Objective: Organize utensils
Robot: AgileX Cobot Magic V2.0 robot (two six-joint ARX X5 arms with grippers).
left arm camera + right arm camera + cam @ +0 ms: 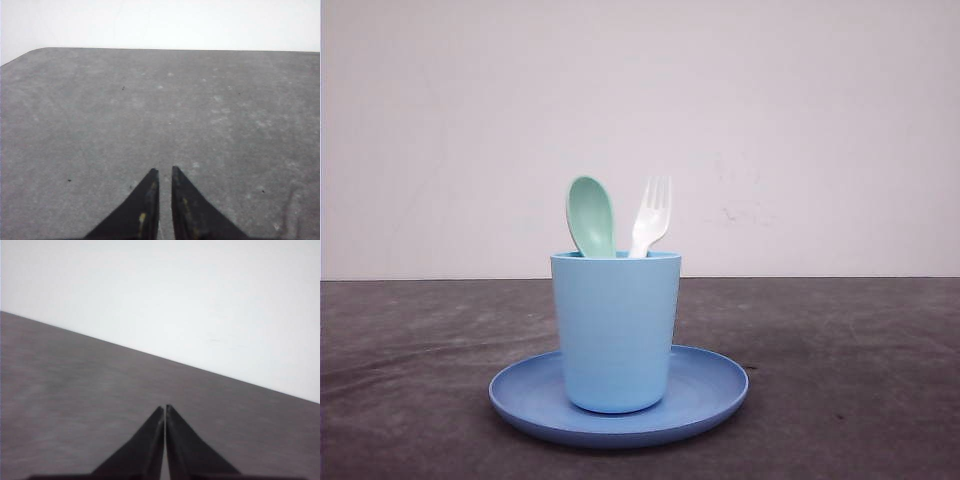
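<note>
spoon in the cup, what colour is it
Pale mint green; the spoon shows best in the front view, beside the white fork.

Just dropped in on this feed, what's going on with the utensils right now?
Nothing is being handled at this moment. The mint-green spoon and the white fork both stand in the light blue cup, heads up, and the cup sits on the blue plate on the dark table. The left gripper and right gripper each hang over bare tabletop with fingers together, holding nothing. Judging by that, the utensils look sorted.
</note>
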